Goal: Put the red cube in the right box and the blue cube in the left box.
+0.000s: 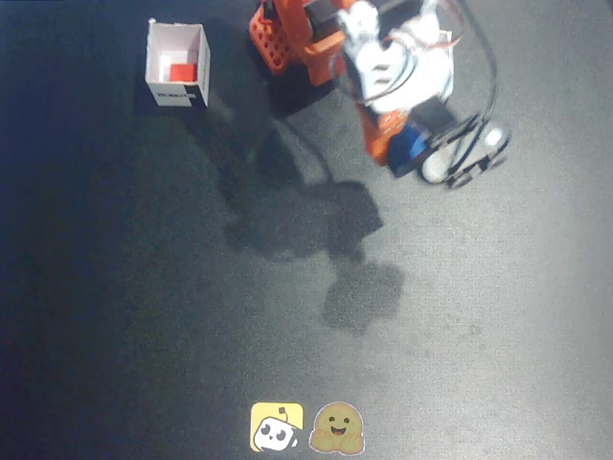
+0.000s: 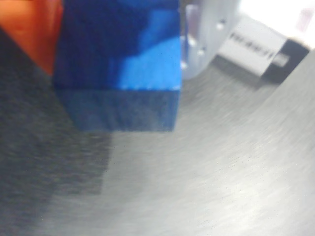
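blue cube (image 2: 118, 64) clamped in gripper (image 1: 410, 151) — edges blurred

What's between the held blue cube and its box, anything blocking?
Nothing visible blocks it. The gripper holds the blue cube above bare table. In the fixed view two white boxes show, one at upper left, holding the red cube, and one partly hidden behind the gripper. A white box edge shows close in the wrist view.

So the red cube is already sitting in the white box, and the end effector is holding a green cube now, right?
Not quite: the cube in the end effector is blue, not green, as the wrist view shows: blue cube. The red cube does sit in the white box.
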You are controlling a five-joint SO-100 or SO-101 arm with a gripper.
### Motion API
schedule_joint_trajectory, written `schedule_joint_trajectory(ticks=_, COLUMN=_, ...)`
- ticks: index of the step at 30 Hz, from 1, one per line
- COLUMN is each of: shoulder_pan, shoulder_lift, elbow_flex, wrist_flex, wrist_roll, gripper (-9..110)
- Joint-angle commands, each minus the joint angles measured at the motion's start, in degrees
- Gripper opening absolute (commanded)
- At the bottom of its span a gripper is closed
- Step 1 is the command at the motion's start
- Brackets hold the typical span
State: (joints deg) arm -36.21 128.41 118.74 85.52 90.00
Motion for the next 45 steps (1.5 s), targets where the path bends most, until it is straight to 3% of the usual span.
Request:
schedule_joint_trajectory(ticks=1, shoulder_pan=-3.6, shoulder_lift=2.5, elbow_flex=-0.9, wrist_flex=1.0, wrist_roll=-0.2, gripper=10)
schedule_joint_trajectory(ticks=29, shoulder_pan=-30.0, shoulder_lift=19.5, elbow_flex=10.2, wrist_flex=8.7, wrist_roll=7.3, gripper=10)
schedule_joint_trajectory(ticks=45, shoulder_pan=-38.1, shoulder_lift=21.2, elbow_flex=15.0, wrist_flex=6.8, wrist_roll=8.2, gripper=9)
